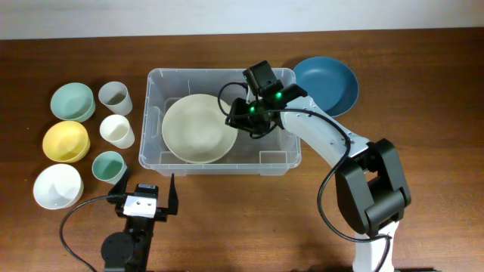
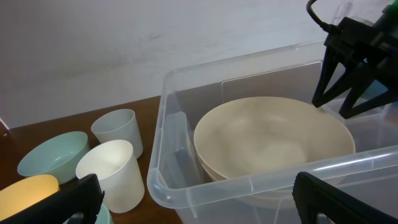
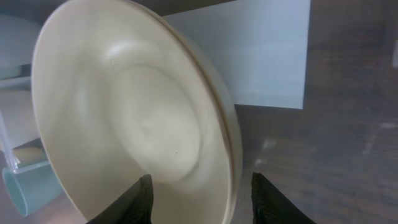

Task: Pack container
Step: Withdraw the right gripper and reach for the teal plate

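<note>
Right hand (image 3: 204, 200) reaches down inside the container (image 1: 219, 168), over its right half. The jaws stand partly apart astride the right rim of the cream bowl (image 1: 195, 128), with no squeeze visible on it. Left hand (image 1: 145, 198) waits just outside the container's near wall, toward its left corner, spread wide and holding nothing.

The container sits mid-bench (image 1: 423, 60), long side toward the robot, open at the top. It is clear plastic with a raised rim and moulded ribs, so it probably weighs little and is stiff along the rim. The walls likely flex, and the surface looks slick. Judging from this, the rim or the moulded ends would give the surest hold, since a pinch on a bare wall may slip. The hands need not lift it to pack it, though a push from the side could slide it.

The cream bowl fills much of the container's floor, lying left of centre; it looks rigid and smooth. A dark blue bowl (image 1: 327, 83) rests against the container's far right corner, outside.

Well to the left of the container lie three smaller bowls: pale green (image 1: 72, 100), yellow (image 1: 65, 140) and white (image 1: 57, 185). Between them and the container's left wall stand three cups: grey (image 1: 115, 96), white (image 1: 117, 130) and teal (image 1: 108, 166).
</note>
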